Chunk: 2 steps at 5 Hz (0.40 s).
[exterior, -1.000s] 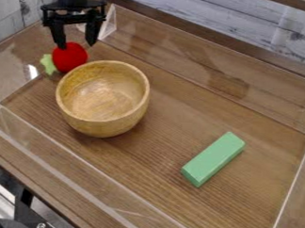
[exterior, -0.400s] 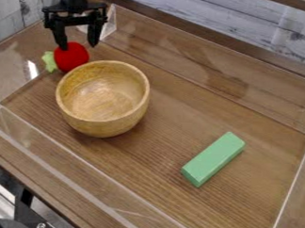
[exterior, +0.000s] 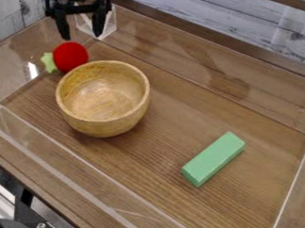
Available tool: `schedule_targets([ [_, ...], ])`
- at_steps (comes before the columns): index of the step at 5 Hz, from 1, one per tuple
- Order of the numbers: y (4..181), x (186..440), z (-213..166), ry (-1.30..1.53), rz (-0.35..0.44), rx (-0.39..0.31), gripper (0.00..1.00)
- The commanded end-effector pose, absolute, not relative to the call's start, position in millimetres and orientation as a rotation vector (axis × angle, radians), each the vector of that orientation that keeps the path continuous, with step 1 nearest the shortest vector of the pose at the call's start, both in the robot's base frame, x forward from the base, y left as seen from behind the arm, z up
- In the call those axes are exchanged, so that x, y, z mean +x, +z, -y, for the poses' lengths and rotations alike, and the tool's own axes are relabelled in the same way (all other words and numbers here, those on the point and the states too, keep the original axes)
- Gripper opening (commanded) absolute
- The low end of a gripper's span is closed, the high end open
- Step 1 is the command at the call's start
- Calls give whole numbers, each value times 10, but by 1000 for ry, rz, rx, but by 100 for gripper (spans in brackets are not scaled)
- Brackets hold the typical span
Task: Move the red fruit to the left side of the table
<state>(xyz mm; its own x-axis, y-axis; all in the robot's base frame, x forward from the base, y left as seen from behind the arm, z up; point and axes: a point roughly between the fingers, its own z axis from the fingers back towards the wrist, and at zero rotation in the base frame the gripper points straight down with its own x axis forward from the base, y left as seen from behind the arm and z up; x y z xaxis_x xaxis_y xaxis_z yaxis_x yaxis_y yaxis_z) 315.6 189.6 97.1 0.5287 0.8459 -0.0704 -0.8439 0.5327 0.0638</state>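
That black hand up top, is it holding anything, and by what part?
Nothing. The hand is open and empty above the red fruit, which sits on the table beside the wooden bowl.

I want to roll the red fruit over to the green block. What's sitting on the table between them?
In the camera view, the wooden bowl sits between the red fruit and the green block, right beside the fruit. Past the bowl, only bare table.
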Motion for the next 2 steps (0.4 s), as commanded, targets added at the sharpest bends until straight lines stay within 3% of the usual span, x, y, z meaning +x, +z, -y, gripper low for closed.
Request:
schedule_targets([
  [1,1404,3205,-1805,913,6,4,100],
  [2,1502,3151,-1785,951,9,-7,100],
])
